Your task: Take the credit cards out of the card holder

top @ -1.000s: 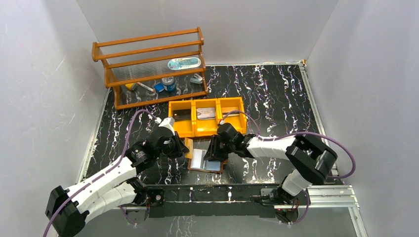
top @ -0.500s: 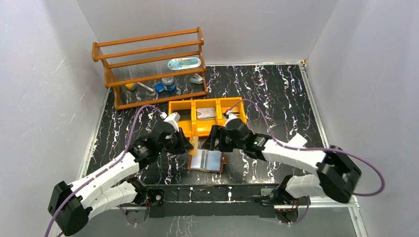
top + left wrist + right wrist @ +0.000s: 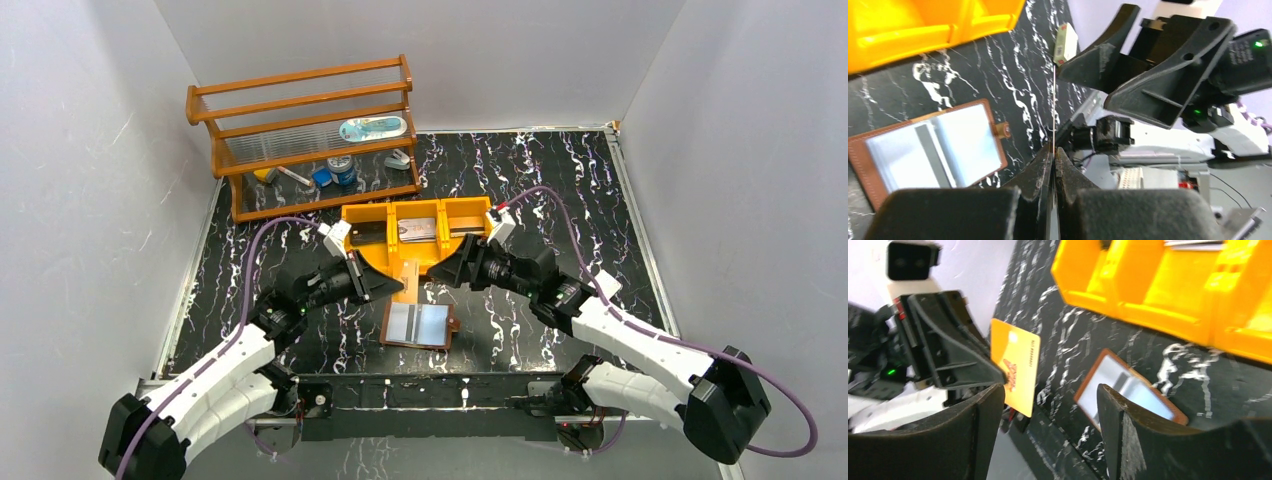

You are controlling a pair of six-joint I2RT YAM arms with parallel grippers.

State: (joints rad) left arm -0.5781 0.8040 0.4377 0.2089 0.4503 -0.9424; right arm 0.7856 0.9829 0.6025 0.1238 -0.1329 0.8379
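Observation:
The brown card holder (image 3: pixel 418 325) lies open and flat on the black marbled table, its pale grey-blue sleeves up; it also shows in the wrist views (image 3: pixel 933 150) (image 3: pixel 1128 390). Above its far edge my left gripper (image 3: pixel 393 286) (image 3: pixel 1054 148) is shut on an orange credit card (image 3: pixel 411 284) (image 3: pixel 1015 365), which the left wrist view shows edge-on as a thin line (image 3: pixel 1054 100). My right gripper (image 3: pixel 447 272) (image 3: pixel 1048 400) faces it from the right, open, with nothing between its fingers and clear of the card.
The orange three-compartment tray (image 3: pixel 470 212) stands just behind both grippers, with grey cards (image 3: pixel 418 230) in its middle compartment. A wooden rack (image 3: pixel 300 130) holding small items is at the back left. White walls close in both sides.
Both grippers have risen from the card holder toward the tray. The right gripper has opened and drawn back to the right, leaving the orange card in the left gripper.

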